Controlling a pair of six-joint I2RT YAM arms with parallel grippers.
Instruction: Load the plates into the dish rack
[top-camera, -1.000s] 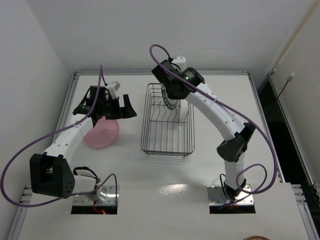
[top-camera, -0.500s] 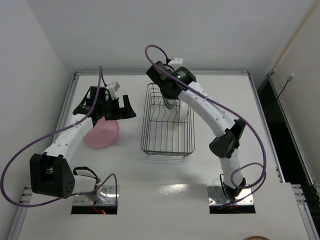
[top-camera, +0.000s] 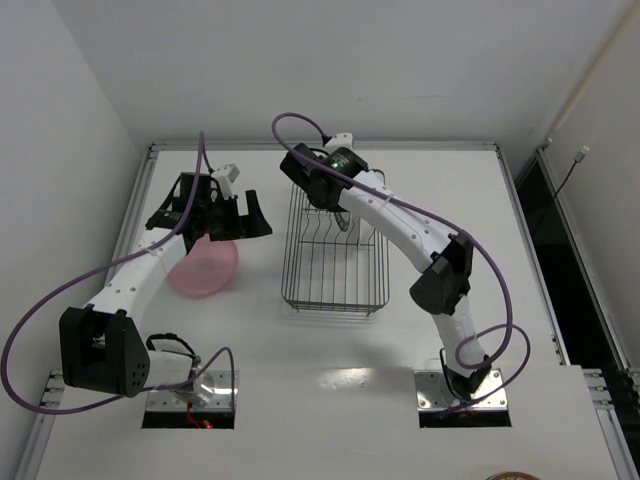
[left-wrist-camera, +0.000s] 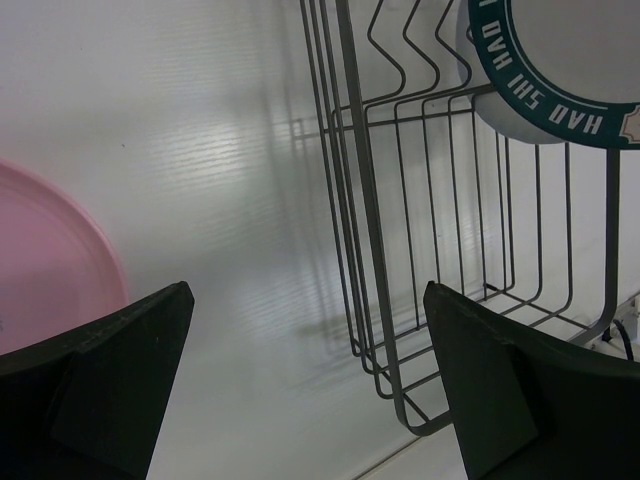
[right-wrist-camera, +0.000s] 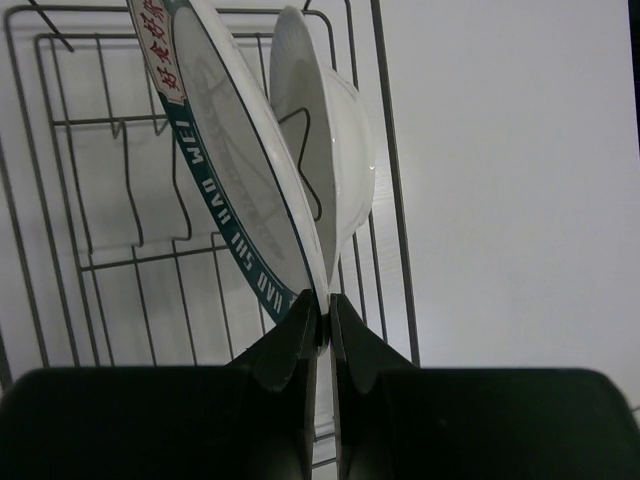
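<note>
The right gripper (right-wrist-camera: 322, 305) pinches the green-rimmed plate (right-wrist-camera: 225, 170) at the dish rack (right-wrist-camera: 392, 150), beside 1 white plate (right-wrist-camera: 345, 130). Next, I think, slide it down between prongs. The left gripper (left-wrist-camera: 305, 340) gapes wide near the pink plate (top-camera: 205, 268).

Dish rack (top-camera: 336, 304): rectangular basket of thin dark wire with bent upright prongs, standing flat on the white worktop (top-camera: 330, 350).

Patterned plate (right-wrist-camera: 232, 185): white, with a dark teal rim band bearing white lettering and some red lettering. It is on edge and tilted, at the rack's far end. Its rim is pinched in the right tool (right-wrist-camera: 322, 312).

White dish (right-wrist-camera: 338, 150): plain and deeper-bodied, on edge just behind the patterned plate, against a prong inside the rack.

Pink plate (top-camera: 203, 268): plain, lying flat on the worktop left of the rack, clear of its wires.
</note>
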